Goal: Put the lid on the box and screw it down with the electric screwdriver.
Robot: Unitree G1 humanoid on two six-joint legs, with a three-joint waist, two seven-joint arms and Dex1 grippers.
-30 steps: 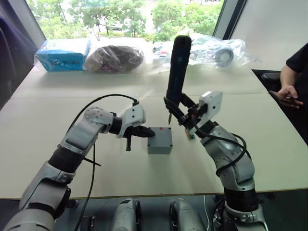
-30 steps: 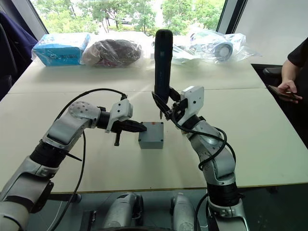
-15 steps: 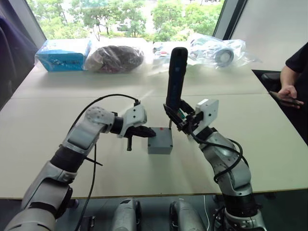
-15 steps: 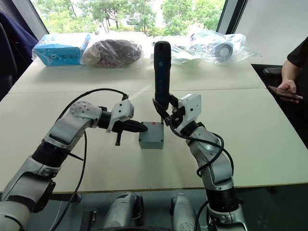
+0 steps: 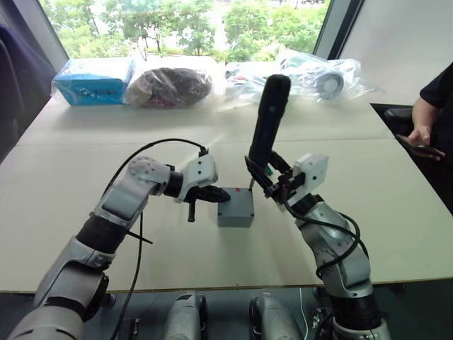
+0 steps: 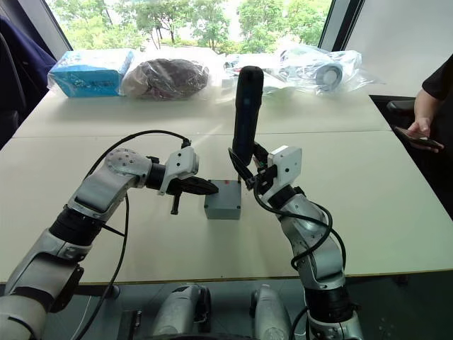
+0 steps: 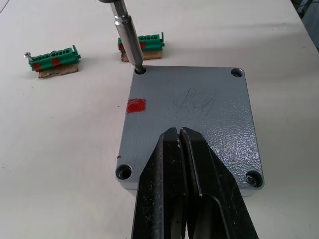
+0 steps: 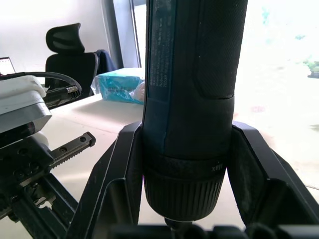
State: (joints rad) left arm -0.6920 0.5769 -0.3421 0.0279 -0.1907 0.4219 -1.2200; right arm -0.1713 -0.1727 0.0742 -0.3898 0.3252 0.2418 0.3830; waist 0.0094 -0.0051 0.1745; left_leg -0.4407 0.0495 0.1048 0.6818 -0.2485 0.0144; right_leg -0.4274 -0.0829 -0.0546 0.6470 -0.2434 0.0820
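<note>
White table (image 5: 85, 234) carries everything; bagged items and a blue packet (image 5: 92, 79) sit along its far edge by the window. A person's hand (image 5: 422, 134) with a phone shows at the right side.

Box (image 5: 235, 213) sits mid-table between my arms, with the lid (image 7: 192, 119) on it. My right gripper (image 6: 249, 172) is clamped round the electric screwdriver (image 5: 267, 120), tool near upright, top tilted slightly right. Right wrist view confirms a finger on each side of the black barrel.

My left gripper (image 7: 179, 137) has its fingers pressed together, holding nothing, tips over the lid's left half. Left wrist view adds what the head views can't resolve: the bit sits in one corner screw hole, the red mark (image 7: 135, 105) is near that edge, and two green parts (image 7: 52, 61) lie on the table beyond the box.
</note>
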